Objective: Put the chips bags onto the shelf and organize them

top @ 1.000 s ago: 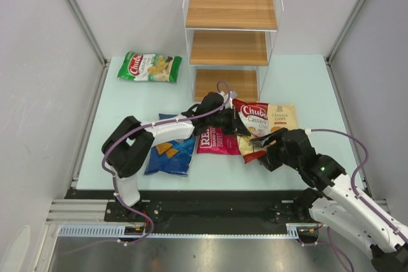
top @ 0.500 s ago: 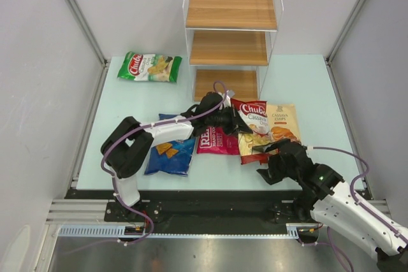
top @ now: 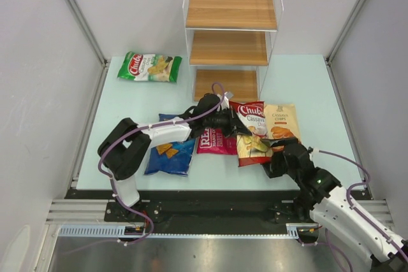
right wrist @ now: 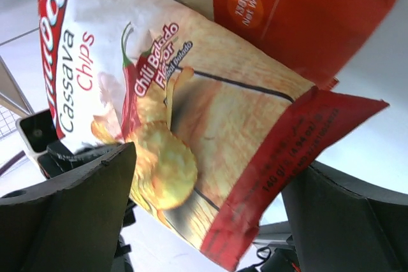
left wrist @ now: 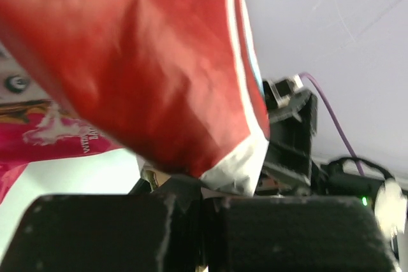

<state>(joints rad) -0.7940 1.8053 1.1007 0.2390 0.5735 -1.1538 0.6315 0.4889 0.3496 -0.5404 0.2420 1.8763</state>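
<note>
Pinching the left edge of the red bag [top: 254,133] partway down, the left gripper [top: 224,119] is clamped shut. The bag's long axis runs from there toward the near edge, where the right gripper [top: 275,158] gapes wide, holding nothing. Just beyond the left gripper, the nearer one, stands the shelf [top: 231,48].

Far centre of table [top: 306,81]: shelf [top: 233,30]. Left of it: Chuba bag [top: 150,67]. In front, left to right: Doritos [top: 169,154], Real [top: 217,141], Chuba cassava [top: 252,116], Cassava Chips [top: 282,122] bags.
</note>
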